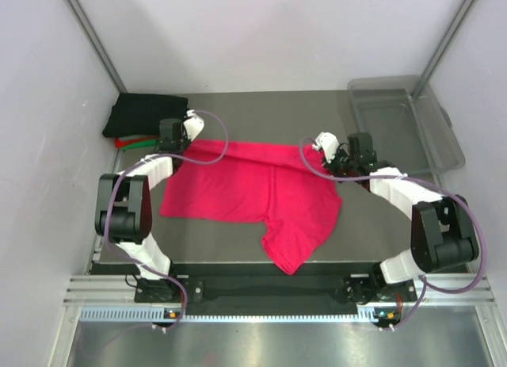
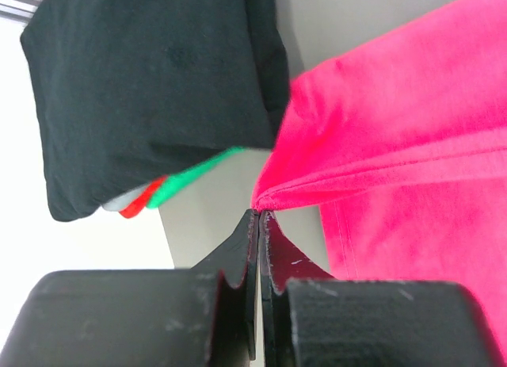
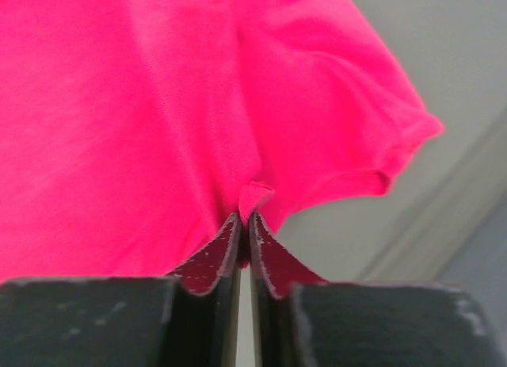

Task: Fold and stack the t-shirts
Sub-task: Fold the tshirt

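While both arms reach in over the surface (image 1: 261, 113), the pinkish-red t-shirt (image 1: 253, 193) lies spread across its middle, one part trailing toward the near edge. Left jaws: closed tight, pinching a fold at the shirt's far-left corner. Right jaws: all but closed, nipping a small pucker of cloth near a sleeve (image 3: 372, 145) at the far-right corner. Folded stack far left, near that left corner: black t-shirt (image 1: 146, 113) on top, edges of red t-shirt (image 1: 127, 143) and green t-shirt (image 2: 194, 170) showing beneath. Clear bin (image 1: 412, 121) far right, apart from the shirt.
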